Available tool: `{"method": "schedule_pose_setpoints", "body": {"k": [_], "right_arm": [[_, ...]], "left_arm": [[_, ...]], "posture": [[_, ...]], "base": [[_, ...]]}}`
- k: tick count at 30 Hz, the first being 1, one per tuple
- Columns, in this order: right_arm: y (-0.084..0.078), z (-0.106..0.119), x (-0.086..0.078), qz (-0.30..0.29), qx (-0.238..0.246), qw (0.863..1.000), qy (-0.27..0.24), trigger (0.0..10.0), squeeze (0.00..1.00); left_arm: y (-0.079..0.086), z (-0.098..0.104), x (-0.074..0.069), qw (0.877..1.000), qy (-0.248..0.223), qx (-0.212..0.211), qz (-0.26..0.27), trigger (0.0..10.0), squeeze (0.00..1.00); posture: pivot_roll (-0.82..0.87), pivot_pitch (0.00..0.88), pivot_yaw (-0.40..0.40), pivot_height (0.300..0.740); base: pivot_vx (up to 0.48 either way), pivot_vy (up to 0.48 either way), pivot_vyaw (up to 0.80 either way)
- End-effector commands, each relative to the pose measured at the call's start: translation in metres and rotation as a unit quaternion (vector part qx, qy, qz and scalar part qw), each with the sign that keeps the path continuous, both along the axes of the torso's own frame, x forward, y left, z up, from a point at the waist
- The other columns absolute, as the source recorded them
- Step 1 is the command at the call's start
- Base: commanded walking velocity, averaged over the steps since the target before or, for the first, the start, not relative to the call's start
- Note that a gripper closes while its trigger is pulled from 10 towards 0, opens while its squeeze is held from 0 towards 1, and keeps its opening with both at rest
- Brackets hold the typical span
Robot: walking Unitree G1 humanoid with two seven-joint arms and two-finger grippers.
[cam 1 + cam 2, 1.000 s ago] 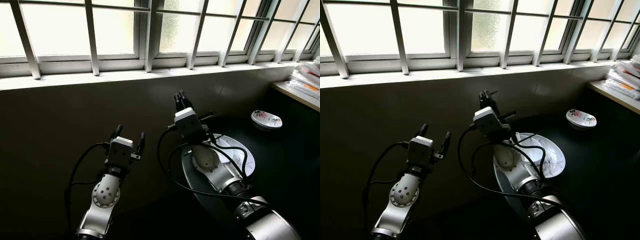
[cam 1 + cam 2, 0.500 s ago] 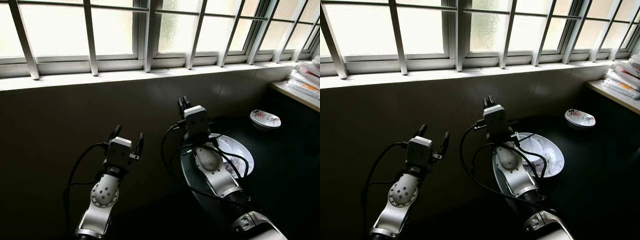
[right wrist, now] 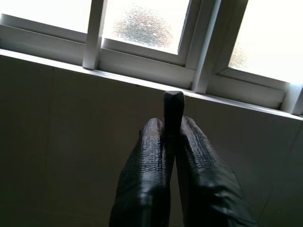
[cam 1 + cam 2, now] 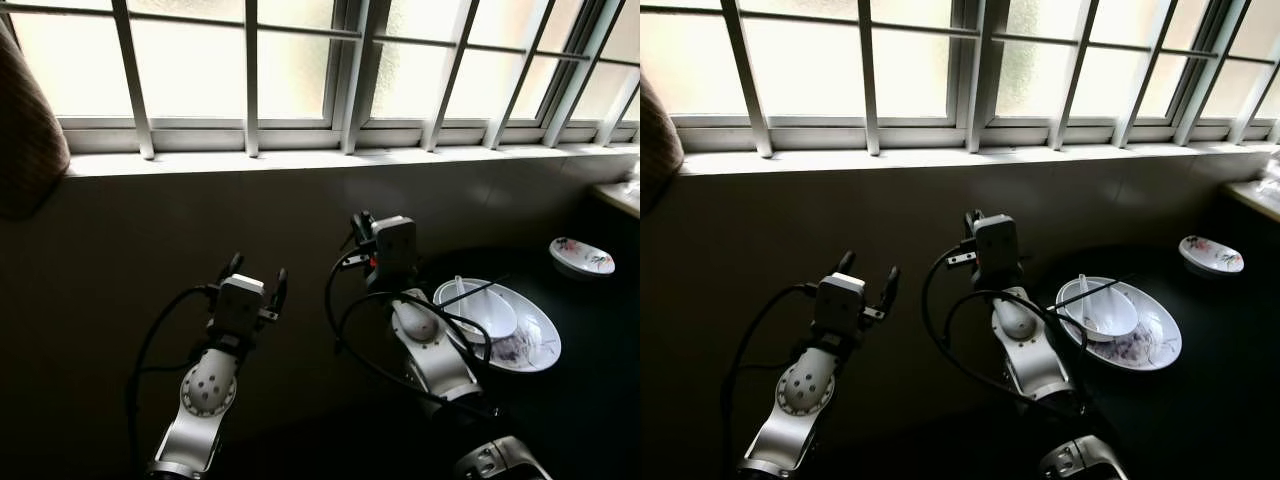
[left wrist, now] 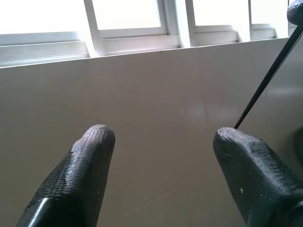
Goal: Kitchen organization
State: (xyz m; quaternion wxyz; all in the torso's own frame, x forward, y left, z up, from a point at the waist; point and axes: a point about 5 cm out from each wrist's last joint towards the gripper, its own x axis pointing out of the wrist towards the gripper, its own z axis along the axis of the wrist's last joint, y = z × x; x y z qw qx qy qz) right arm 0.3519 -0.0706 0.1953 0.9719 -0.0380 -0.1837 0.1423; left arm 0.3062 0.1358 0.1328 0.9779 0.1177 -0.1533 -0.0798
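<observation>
Black on both sides, the right gripper [image 3: 170, 137] is pinched shut on a thin dark stick [image 3: 173, 113] whose squared tip stands out past the fingertips; from its slimness it is judged to be a chopstick, though this cannot be confirmed. In the head views this gripper [image 4: 985, 232] is held raised just to the left of the white plate [image 4: 1160, 345], which serves as the landmark on the dark counter. The step in hand is judged to be carrying the stick from the dishes, and it would be done well if the grip were kept firm and the wrist swung slowly away from the plate, so that the cables draped along the arm are not dragged across the crockery. A white bowl [image 4: 1102, 312] is seen sitting on the plate, toward its left half, with a white spoon [image 4: 1082, 292] resting in it and a second dark stick [image 4: 1092, 290] laid across its rim. A faint purple pattern can be made out on the bare part of the plate. A small patterned dish [image 4: 1211, 254] lies well apart, to the right of and beyond the plate. The left gripper [image 4: 254, 278] is held far to the left of the plate with its fingers [image 5: 90, 156] spread wide and nothing between them, facing the tiled wall [image 5: 151, 94] under the window sill [image 4: 300, 160].
</observation>
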Motion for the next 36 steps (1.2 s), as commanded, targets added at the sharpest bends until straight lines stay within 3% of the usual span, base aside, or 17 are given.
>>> {"method": "schedule_pose_setpoints", "body": {"k": [1, 3, 6, 25, 36], "right_arm": [[-0.010, 0.007, 0.001, -0.009, 0.004, 1.000, -0.005, 10.0, 0.00], [-0.007, 0.005, 0.000, -0.001, -0.030, 1.000, -0.005, 10.0, 0.00], [-0.005, 0.002, 0.000, 0.000, -0.043, 0.999, 0.000, 10.0, 0.00], [0.007, -0.005, -0.007, 0.041, 0.002, 0.998, 0.058, 10.0, 0.00], [0.014, 0.012, -0.010, 0.080, 0.042, 0.994, 0.055, 10.0, 0.00]], "left_arm": [[-0.004, 0.002, 0.002, 1.000, 0.001, 0.001, -0.006, 10.0, 0.00], [-0.004, 0.003, 0.001, 1.000, -0.005, 0.000, -0.004, 10.0, 0.00], [-0.004, 0.005, 0.001, 1.000, -0.015, 0.003, -0.002, 10.0, 0.00], [-0.002, 0.003, 0.000, 1.000, -0.014, 0.011, 0.002, 10.0, 0.00], [0.000, 0.003, 0.000, 1.000, -0.013, 0.017, 0.007, 10.0, 0.00]], "posture": [[0.11, 0.000, -0.084, 0.740], [0.11, 0.000, -0.083, 0.740], [0.11, 0.000, -0.084, 0.740], [0.11, 0.000, -0.086, 0.740], [0.12, 0.000, -0.084, 0.740]], "base": [[0.000, 0.480, 0.00], [0.000, 0.471, 0.40], [0.000, 0.308, 0.80], [0.000, 0.000, 0.80], [0.000, 0.000, 0.80]]}}
